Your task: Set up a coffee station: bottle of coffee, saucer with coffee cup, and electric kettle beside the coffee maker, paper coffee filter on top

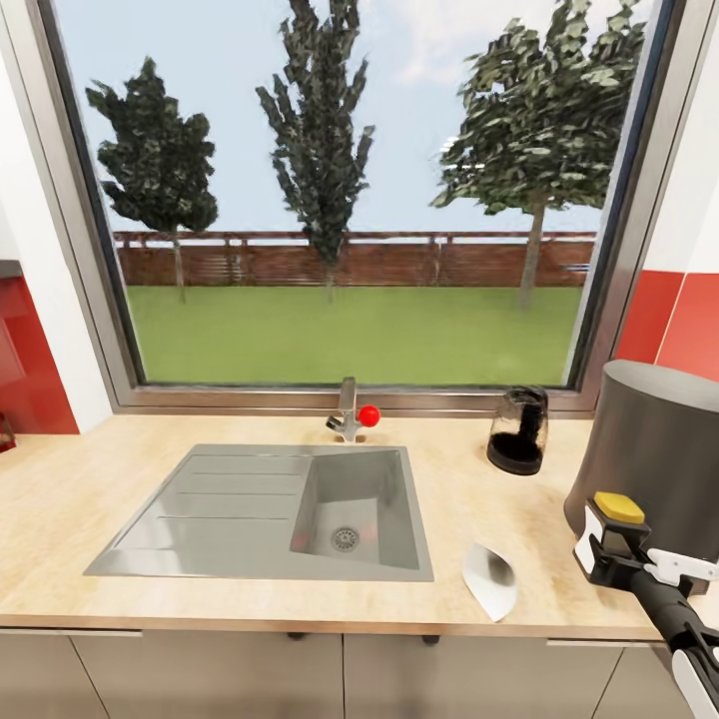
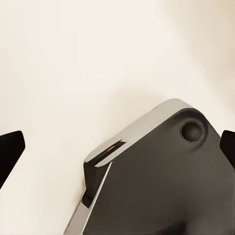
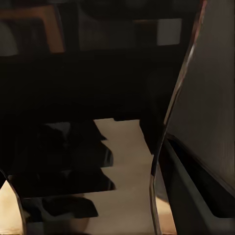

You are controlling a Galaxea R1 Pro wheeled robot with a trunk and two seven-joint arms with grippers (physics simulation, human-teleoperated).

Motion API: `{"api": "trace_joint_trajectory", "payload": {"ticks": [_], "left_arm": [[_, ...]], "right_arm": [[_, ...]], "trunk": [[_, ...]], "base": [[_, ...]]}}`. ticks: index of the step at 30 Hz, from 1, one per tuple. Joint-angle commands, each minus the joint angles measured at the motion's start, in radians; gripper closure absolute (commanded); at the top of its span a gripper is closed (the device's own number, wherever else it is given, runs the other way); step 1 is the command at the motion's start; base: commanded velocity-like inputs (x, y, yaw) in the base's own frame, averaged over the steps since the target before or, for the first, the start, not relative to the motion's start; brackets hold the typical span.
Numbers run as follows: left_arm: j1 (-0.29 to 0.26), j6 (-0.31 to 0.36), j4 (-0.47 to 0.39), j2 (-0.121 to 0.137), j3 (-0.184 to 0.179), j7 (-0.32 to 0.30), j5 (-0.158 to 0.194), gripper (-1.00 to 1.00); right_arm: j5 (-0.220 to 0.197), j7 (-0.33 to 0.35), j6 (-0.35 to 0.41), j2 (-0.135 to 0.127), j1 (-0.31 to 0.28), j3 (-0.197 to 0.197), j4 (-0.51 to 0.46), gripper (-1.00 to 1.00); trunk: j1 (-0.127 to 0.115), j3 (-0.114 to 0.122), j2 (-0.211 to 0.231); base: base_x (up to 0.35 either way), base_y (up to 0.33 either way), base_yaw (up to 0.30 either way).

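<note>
The electric kettle, glass with a black base and handle, stands on the wooden countertop (image 1: 80, 499) under the window. A white paper coffee filter (image 1: 489, 579) lies flat near the counter's front edge, right of the sink. A large dark grey cylindrical appliance (image 1: 654, 454) stands at the far right; I cannot tell whether it is the coffee maker. My right gripper (image 1: 607, 544) is right against its lower front, and its jaws are hidden. In the right wrist view a dark curved body (image 3: 205, 98) looms close. My left gripper (image 2: 118, 149) is open, holding nothing.
A grey sink (image 1: 270, 509) with a drainboard is set in the middle of the counter, and a faucet with a red knob (image 1: 367, 415) stands behind it. A big window rises behind. Red wall panels (image 1: 30, 369) flank both sides. Cabinet fronts run below the counter edge.
</note>
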Motion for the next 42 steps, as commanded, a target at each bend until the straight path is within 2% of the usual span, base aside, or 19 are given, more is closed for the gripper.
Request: {"api": "trace_joint_trajectory", "payload": {"ticks": [1, 12, 42], "left_arm": [[0.0, 0.002, -0.001, -0.001, 0.008, -0.008, 0.003, -1.0], [0.0, 0.0, -0.002, -0.004, 0.008, -0.008, 0.003, -1.0], [0.0, -0.005, -0.003, -0.015, 0.007, -0.008, -0.004, -1.0]], "right_arm": [[-0.013, 0.008, -0.003, 0.0, -0.001, -0.001, 0.006, 1.0], [-0.005, 0.009, -0.023, 0.011, -0.001, 0.0, 0.016, 1.0], [-0.003, -0.018, -0.043, 0.008, -0.001, 0.004, 0.048, 1.0]], "trunk": [[0.004, -0.005, -0.009], [0.046, -0.039, -0.086], [0.161, -0.133, -0.296]], "base": [[0.0, 0.0, 0.0], [0.0, 0.0, 0.0], [0.0, 0.0, 0.0]]}}
